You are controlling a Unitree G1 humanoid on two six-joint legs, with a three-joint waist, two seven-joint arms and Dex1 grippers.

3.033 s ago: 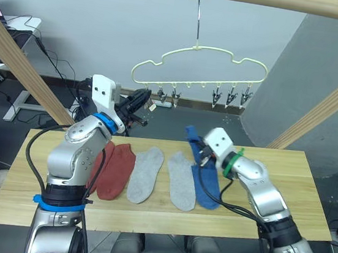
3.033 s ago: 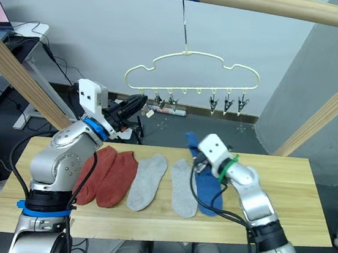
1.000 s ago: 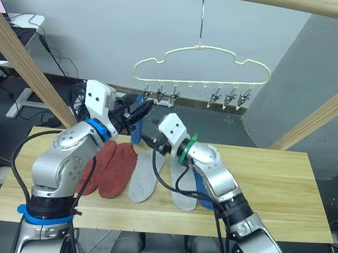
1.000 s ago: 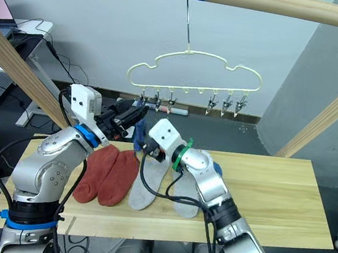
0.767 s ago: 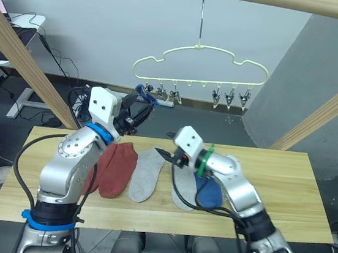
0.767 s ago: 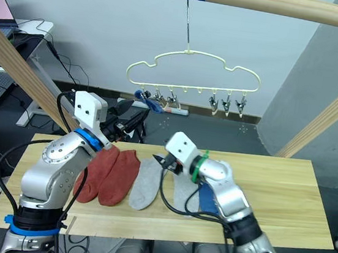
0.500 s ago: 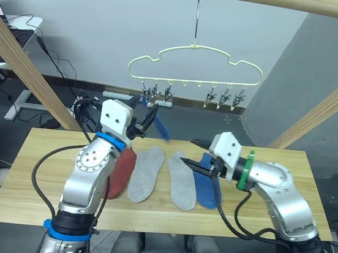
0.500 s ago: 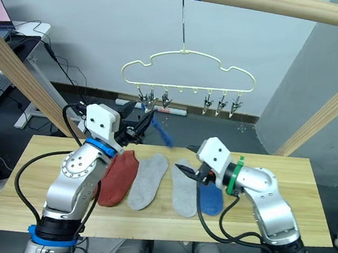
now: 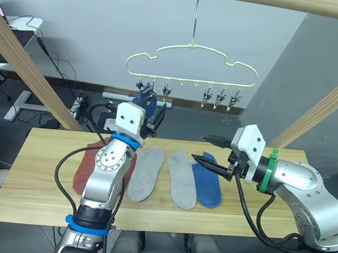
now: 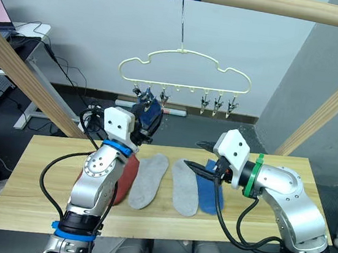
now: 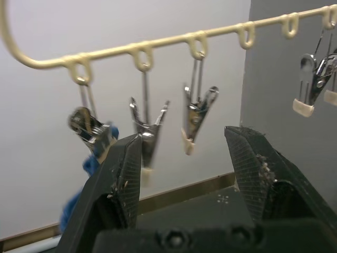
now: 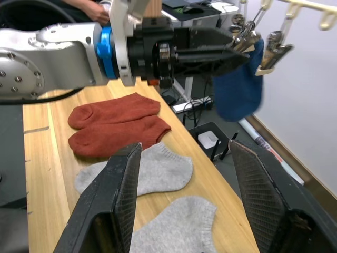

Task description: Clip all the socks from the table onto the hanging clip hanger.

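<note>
Left arm (image 9: 106, 174) hides most of the red socks (image 9: 82, 166); hung blue sock (image 11: 84, 182) blurred.

Socks (image 12: 118, 128) soft matt knit; table (image 9: 284, 196) pale matt wood; clips (image 11: 197, 115) shiny metal.

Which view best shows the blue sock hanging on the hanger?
The right wrist view: the hanging blue sock shows mostly, its upper part partly behind the left gripper's fingers. The left wrist view catches only an edge, and in the eye views the left arm covers most of it.
</note>
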